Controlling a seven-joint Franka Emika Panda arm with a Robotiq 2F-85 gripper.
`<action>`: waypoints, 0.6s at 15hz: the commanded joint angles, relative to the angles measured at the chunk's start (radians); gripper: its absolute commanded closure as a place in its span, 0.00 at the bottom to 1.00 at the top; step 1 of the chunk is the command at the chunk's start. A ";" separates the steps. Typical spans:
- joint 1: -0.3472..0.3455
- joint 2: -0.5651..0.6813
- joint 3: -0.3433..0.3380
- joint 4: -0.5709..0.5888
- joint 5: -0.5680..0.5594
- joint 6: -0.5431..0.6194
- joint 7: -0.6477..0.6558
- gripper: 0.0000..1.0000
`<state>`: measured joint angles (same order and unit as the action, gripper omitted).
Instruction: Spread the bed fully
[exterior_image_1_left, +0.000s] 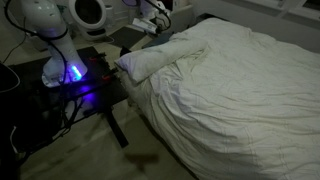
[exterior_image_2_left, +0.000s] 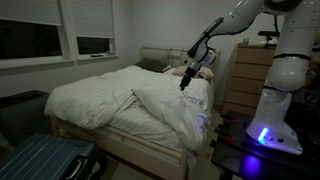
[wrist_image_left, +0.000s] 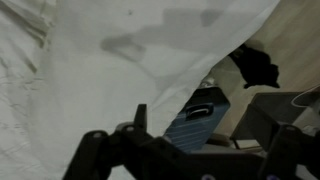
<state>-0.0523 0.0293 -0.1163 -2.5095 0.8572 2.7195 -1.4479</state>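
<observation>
With our claw (exterior_image_2_left: 186, 83) spread wide and empty above the foot end of the bed (exterior_image_2_left: 95, 110), which stands just beside our bench (exterior_image_1_left: 98, 68), we could grab too little of the duvet's bunched fold (exterior_image_1_left: 160, 58), so it slips free and is left heaped instead of lying flat.

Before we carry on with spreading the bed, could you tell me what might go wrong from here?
1. The claw is open and holds nothing, so the folded-over ridge of the duvet may remain bunched.
2. The duvet's corner lies close beside the black table; a pull toward that side might snag it there.
</observation>
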 joint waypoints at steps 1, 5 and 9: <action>-0.002 0.136 0.011 0.101 0.179 0.137 -0.070 0.00; -0.006 0.308 0.007 0.210 0.237 0.262 -0.007 0.00; 0.016 0.479 -0.051 0.296 0.176 0.257 0.182 0.00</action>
<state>-0.0539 0.3843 -0.1293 -2.2961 1.0588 2.9649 -1.3852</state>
